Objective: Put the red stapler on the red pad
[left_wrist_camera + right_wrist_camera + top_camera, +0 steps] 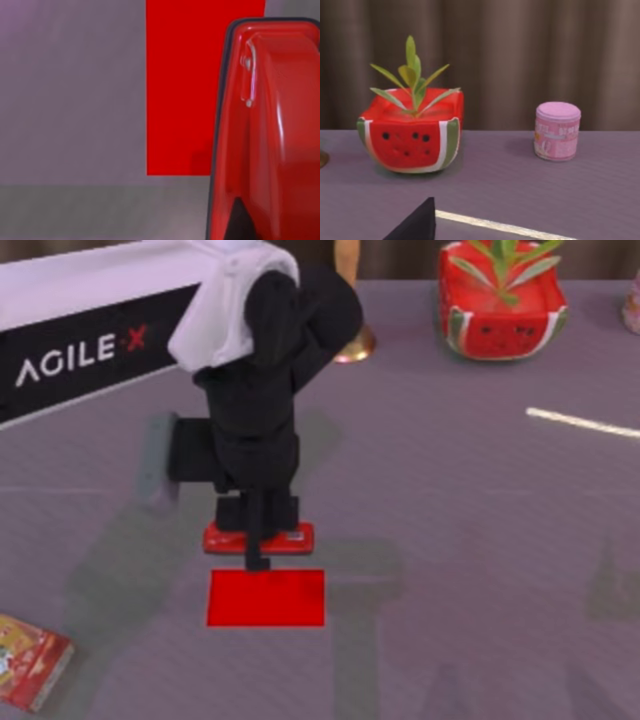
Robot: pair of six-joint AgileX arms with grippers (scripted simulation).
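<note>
Red-and-yellow printed packet [30, 661] lies at the worktop's [470, 540] left edge. Farther right, my left gripper [257, 530] has its fingers closed on the red stapler [259, 538], which sits just beyond the red pad [266, 597]. My right gripper's fingers cannot be told. Watermelon planter [503, 302] stands far right.

Evenly and softly lit throughout, without hard glare on the table [480, 540]. Broad, faint grey shadows beneath and around the left arm [250, 390], stretching toward the near edge. Narrow white highlights along the glossy red stapler [270, 140], filling the left wrist view at close range. Slightly soft rendering overall; no edge distortion apparent.
</note>
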